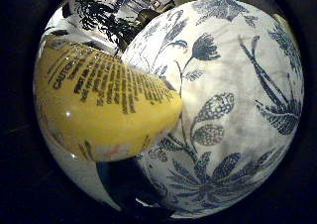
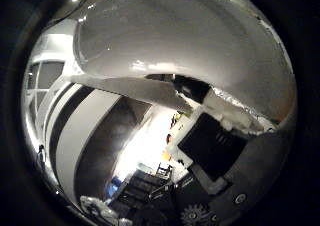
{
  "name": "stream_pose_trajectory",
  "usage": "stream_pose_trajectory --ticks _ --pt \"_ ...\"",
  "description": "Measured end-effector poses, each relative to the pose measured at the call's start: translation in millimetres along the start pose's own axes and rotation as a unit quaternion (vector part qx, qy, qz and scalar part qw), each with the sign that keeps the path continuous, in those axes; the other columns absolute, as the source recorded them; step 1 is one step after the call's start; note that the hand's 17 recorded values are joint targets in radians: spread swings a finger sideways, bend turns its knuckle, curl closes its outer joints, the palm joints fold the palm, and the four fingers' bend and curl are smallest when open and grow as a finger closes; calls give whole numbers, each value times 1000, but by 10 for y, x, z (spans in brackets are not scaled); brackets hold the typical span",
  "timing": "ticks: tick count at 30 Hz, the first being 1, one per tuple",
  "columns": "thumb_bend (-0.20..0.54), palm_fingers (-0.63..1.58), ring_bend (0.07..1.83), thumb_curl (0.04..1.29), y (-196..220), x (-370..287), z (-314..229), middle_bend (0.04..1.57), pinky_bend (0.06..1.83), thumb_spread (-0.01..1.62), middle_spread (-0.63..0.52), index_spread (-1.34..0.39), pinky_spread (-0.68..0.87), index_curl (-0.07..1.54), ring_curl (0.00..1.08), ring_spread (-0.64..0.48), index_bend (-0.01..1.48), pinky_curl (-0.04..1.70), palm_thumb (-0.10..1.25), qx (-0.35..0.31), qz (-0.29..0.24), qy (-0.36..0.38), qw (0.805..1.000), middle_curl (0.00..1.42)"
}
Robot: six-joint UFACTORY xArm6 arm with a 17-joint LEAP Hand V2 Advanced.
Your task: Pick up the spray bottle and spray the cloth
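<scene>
Spray bottle [image 1: 106, 112] fills my palm views, its nozzle hidden and heading unclear, over the floral cloth [image 1: 233, 110]; hand [image 2: 220, 151] grip indiscernible.

The yellow label [image 1: 106, 112] on the spray bottle carried several rows of small black print. Only "CAUTION" and "FIRST AID" could be made out, in capitals at the start of rows near the label's edge. The rest of the rows were too small to read. The cloth [image 1: 233, 110] behind the bottle bore a printed pattern of blue flowers and leaves but no lettering. In the thumb side palm view, no text, number or sign could be read on the bottle's pale body [image 2: 190, 46] or in the room beyond.
</scene>
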State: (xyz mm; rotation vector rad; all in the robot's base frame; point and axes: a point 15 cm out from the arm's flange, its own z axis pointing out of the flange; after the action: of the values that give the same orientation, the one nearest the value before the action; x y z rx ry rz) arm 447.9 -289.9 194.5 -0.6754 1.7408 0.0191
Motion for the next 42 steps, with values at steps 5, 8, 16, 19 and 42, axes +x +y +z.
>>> stream_pose_trajectory --ticks 5,8,16,19,42 --pt "-15 1240 942 417 -65 -48 113 797 723 938 -125 -291 -243 488 444 -142 445 279 929 -8 -13 -4 1000 537" --pt "-19 1332 1036 438 -52 -70 159 897 852 911 -124 -268 -340 567 470 -148 613 323 960 -13 -17 -6 1000 558" --pt "-18 1333 1281 506 -125 -188 207 1156 1204 892 -94 -185 -266 680 542 -156 991 519 1011 -21 -42 -13 999 612" --pt "-16 1269 1360 539 -163 -247 191 1232 1285 878 -86 -176 -224 690 571 -158 1065 593 1034 -20 -51 -14 998 624" --pt "-15 1194 1462 778 -21 -1530 -711 1348 1169 788 -67 -166 -169 681 577 -151 1169 972 1104 -286 -197 88 934 585"
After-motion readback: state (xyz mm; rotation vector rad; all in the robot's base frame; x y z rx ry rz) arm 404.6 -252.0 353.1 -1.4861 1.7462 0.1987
